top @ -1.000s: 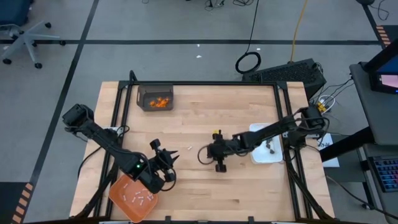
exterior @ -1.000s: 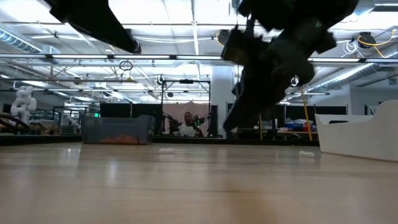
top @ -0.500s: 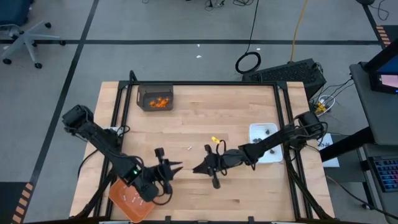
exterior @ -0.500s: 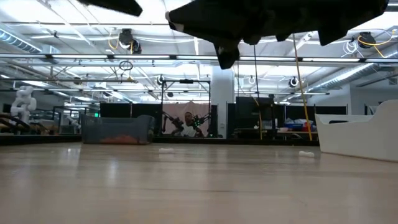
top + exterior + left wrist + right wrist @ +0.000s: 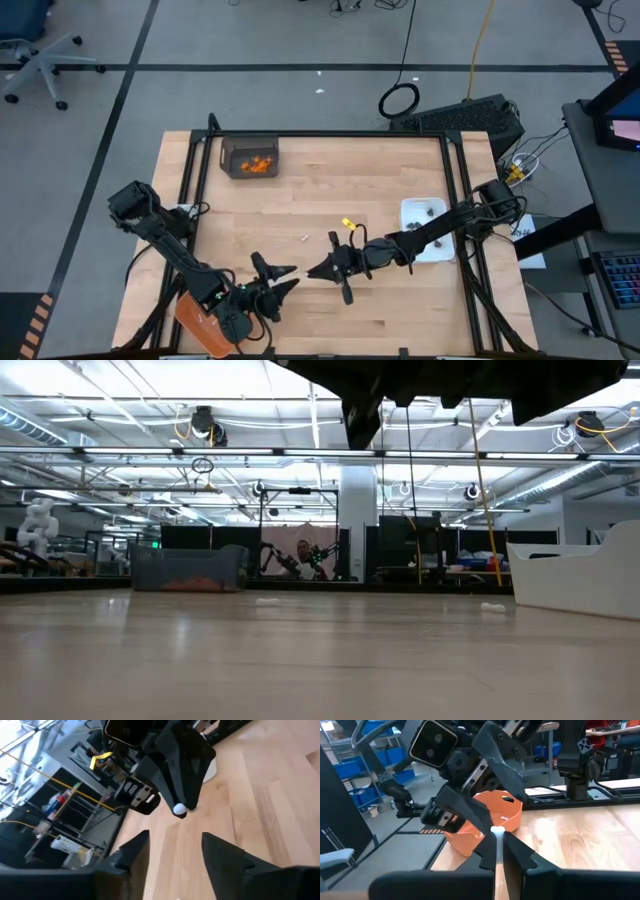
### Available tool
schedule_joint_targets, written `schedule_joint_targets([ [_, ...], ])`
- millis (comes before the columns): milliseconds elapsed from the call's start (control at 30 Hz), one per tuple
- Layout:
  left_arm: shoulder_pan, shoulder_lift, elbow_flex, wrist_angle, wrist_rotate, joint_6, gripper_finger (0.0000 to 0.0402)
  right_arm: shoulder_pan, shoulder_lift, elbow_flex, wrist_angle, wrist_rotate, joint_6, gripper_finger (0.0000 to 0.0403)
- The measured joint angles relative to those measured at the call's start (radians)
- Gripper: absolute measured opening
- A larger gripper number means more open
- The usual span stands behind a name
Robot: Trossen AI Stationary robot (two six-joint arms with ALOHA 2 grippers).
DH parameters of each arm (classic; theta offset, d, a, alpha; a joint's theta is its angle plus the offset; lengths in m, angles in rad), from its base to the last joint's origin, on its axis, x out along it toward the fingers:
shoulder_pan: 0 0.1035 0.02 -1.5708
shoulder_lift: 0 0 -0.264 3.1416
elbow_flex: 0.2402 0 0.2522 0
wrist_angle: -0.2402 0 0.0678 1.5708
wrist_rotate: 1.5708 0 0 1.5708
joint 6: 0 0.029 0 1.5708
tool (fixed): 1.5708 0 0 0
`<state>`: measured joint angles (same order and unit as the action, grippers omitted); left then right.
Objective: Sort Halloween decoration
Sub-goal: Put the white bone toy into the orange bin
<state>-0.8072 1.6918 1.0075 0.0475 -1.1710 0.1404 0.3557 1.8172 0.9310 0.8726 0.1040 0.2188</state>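
Observation:
My right gripper (image 5: 312, 271) is level, points toward the table's left edge and is shut on a small white stick (image 5: 496, 832) above the middle of the near half. My left gripper (image 5: 288, 277) faces it, open. The stick's rounded end (image 5: 179, 810) sits just ahead of the left gripper's fingertips, which touch nothing. The orange tray (image 5: 198, 318), at the near left corner, is partly hidden by the left arm. Another white stick (image 5: 304, 239) lies flat on the wood. My right gripper pinches the white stick between its two fingers, with the stick lying along the fingers (image 5: 497, 857). The rounded free end pokes out past the fingertips toward the left gripper. The stick is held level and clear of the table.
A grey bin (image 5: 250, 158) holding orange bits stands at the far left. A white rectangular dish (image 5: 424, 228) with dark bits sits at the right edge under the right arm. Bare wood lies between them.
My right gripper has swung up from pointing down to level and has gone toward the table's left and near edges, still shut. My left gripper has rolled and moved toward the near edge, still beside the orange tray.

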Motion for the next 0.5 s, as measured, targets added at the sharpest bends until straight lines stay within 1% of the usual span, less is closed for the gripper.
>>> schedule_joint_targets([
  [133,-0.007,0.000,0.000,0.016,-0.009,0.000,0.0199,0.000,0.003,0.000,0.035,0.000,0.008,0.0000],
  [233,-0.004,0.000,0.000,0.056,-0.008,0.005,0.0203,0.000,0.015,0.000,0.097,0.000,0.009,0.0000],
  [367,0.007,0.000,-0.001,0.066,0.011,0.016,0.0203,0.000,0.015,0.000,0.103,-0.001,0.009,0.0000],
  [500,-0.007,0.000,-0.001,0.117,0.012,0.068,0.0203,0.001,0.015,0.000,0.134,-0.001,0.019,0.0000],
])
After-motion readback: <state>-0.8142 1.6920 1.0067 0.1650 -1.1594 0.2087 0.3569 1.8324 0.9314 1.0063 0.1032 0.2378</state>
